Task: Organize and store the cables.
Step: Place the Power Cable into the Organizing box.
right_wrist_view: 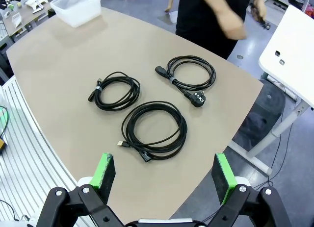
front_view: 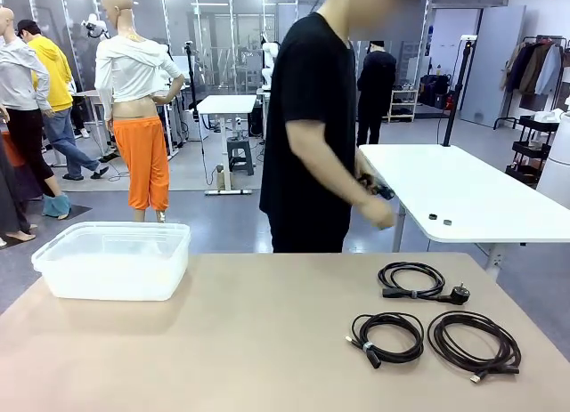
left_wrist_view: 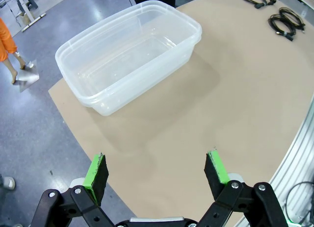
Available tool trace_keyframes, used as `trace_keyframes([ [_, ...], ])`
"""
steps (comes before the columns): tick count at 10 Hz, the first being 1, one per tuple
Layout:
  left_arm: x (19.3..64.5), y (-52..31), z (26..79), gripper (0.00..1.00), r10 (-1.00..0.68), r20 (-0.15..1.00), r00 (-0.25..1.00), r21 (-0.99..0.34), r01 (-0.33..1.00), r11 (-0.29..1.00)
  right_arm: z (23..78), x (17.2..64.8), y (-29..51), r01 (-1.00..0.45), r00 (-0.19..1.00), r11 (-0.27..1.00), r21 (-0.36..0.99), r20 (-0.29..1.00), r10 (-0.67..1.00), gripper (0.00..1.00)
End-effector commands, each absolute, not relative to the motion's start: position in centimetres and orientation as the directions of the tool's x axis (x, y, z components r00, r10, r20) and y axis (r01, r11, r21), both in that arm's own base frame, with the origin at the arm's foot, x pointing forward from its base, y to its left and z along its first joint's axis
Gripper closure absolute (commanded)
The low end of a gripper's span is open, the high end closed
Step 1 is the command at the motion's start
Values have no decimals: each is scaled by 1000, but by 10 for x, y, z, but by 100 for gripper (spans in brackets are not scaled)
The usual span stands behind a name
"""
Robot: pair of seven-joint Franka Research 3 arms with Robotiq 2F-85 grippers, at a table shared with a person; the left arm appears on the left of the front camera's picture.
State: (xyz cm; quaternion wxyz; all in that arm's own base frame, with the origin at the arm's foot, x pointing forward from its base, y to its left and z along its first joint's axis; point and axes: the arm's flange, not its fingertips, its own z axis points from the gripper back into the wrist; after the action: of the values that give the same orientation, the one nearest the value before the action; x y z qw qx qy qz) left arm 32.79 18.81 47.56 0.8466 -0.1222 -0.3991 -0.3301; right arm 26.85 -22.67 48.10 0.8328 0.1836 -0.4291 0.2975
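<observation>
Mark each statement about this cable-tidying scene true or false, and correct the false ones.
1. Three coiled cables lie on the tan table. True.
2. The clear container already holds a cable. False: it is empty.
3. The right gripper is shut on a cable. False: its fingers stand apart, holding nothing.
4. The container stands to the robot's left of the cables. True.
5. The left gripper is open. True.
</observation>
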Motion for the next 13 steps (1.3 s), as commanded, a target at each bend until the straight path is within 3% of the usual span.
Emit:
trace_keyframes([
  [1,327,191,473,0,-467,759,455,60,665,745,480,268,-228,-663,438,747,38,830,347,0],
  [8,327,191,473,0,-467,759,455,60,665,745,480,268,-227,-652,457,757,51,823,338,0],
  [13,327,191,473,0,-467,759,455,60,665,745,533,305,-213,-623,538,782,26,740,404,0],
])
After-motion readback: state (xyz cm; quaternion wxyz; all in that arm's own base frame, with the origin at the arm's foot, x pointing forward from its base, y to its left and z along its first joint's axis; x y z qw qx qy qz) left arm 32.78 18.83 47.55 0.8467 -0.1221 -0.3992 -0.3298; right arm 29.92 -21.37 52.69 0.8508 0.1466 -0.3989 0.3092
